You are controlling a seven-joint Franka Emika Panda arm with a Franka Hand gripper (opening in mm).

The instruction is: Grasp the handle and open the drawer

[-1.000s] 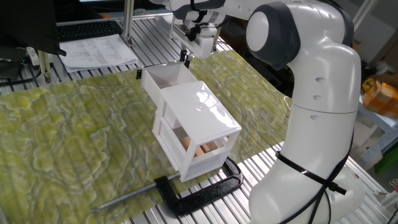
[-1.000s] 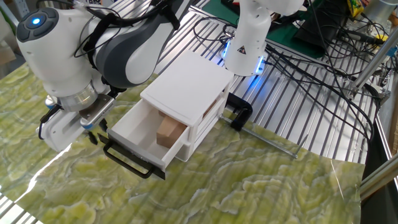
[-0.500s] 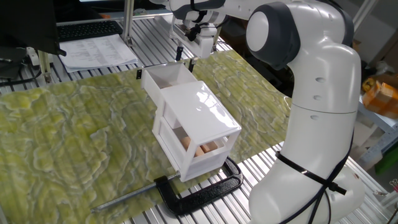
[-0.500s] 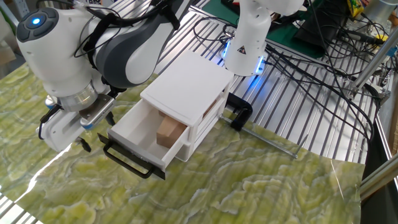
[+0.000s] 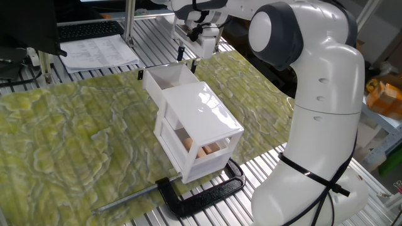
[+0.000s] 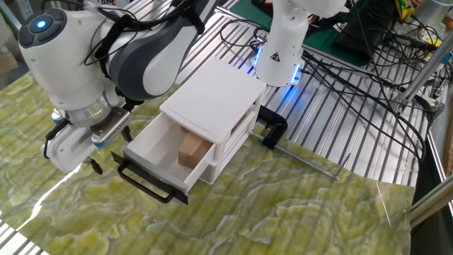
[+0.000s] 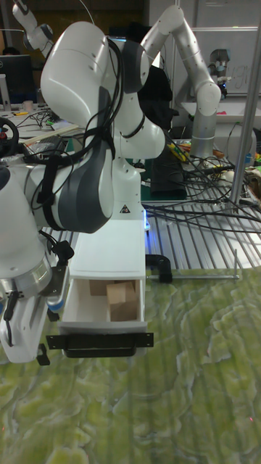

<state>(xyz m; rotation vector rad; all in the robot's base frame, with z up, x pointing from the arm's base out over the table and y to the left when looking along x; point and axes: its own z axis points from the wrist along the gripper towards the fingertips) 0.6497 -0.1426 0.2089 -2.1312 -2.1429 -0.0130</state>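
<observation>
Looking done: drawer [image 6: 164,154] sits pulled out, gripper [image 6: 107,149] fingers apart, just left of the handle [image 6: 145,184].

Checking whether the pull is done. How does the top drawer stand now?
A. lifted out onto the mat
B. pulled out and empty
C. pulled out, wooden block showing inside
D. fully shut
C: the drawer juts from the white box, with a wooden block visible inside.
</observation>
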